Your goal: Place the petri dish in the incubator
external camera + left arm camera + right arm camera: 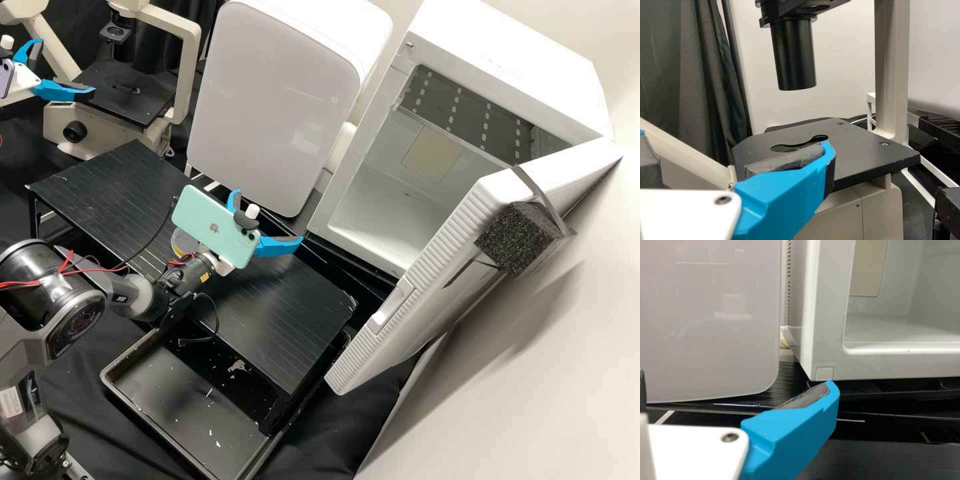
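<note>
ribbed matt black shelf [293, 320], glossy white door [273, 100], rough black foam [517, 237]

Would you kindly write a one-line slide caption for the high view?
Right gripper open near the incubator, whose door stands open; left gripper open beside the microscope.

My right claw [269, 215] is white and bright blue; the phone [212, 225] is mint green; the microscope [188, 67] cream and black; the door [433, 293] white, ribbed.
</note>
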You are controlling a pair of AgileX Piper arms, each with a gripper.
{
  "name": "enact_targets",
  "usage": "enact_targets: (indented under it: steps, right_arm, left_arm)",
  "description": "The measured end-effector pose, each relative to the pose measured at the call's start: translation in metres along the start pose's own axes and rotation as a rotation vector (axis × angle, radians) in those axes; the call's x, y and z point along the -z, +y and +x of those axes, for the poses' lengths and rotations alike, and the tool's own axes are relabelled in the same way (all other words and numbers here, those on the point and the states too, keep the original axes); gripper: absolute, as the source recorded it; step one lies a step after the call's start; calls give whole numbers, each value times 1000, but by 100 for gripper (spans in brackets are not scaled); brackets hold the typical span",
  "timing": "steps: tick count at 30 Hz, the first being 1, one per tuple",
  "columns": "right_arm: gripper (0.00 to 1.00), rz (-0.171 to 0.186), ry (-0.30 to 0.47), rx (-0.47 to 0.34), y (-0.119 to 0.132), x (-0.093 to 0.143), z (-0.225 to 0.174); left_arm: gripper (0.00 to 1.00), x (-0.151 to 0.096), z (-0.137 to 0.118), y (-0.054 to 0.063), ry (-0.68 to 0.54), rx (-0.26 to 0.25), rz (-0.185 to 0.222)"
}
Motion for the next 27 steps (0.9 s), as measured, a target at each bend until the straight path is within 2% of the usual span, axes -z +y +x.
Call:
enact_targets:
  steps: [9, 15, 23, 27]
  right_arm:
    - [100, 0, 1, -1, 0, 0, 0]
    - [100, 1, 10, -9, -2, -1, -22]
    - [100, -24, 152, -74, 1, 11, -71]
    - [100, -26, 194, -41, -11, 16, -91]
  left_arm:
    - [100, 0, 0, 0, 0, 0, 0]
    - [100, 0, 0, 0, 0, 0, 0]
    - [100, 0, 0, 0, 0, 0, 0]
    - [100, 0, 0, 0, 0, 0, 0]
